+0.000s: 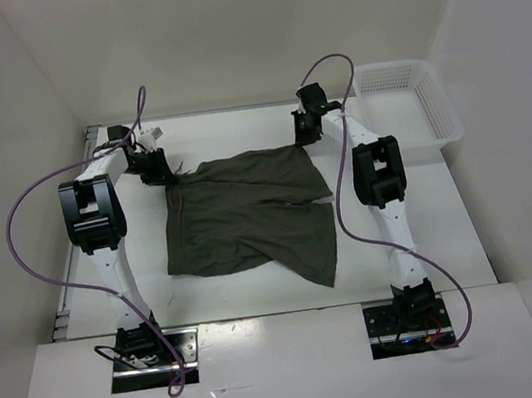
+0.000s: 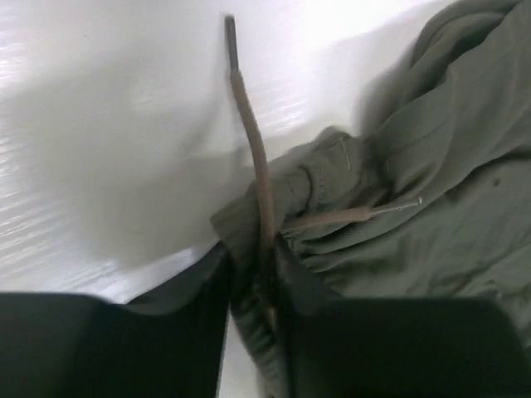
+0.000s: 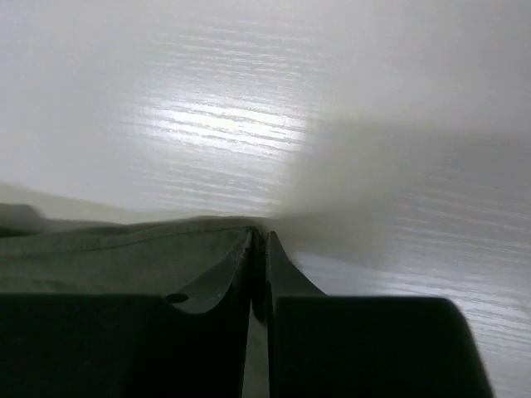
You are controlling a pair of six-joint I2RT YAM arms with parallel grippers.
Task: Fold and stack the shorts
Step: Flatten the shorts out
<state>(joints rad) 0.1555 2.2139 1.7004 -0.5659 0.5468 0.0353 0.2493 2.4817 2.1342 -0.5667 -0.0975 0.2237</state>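
White wood-grain table (image 1: 258, 296), boxed by plain cream walls (image 1: 229, 40) behind, left, right of it. White mesh basket (image 1: 444, 113) at table's far-right corner. Diffuse light, glare patches on tabletop.

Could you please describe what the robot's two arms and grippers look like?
The left arm and right arm are slim white links with bulky black joint housings, each bolted to a metal base plate. A thin purple cable loops loosely off each. The left gripper and right gripper are black, with flat dark jaws.

olive shorts (image 1: 249, 215) (rumpled) on table
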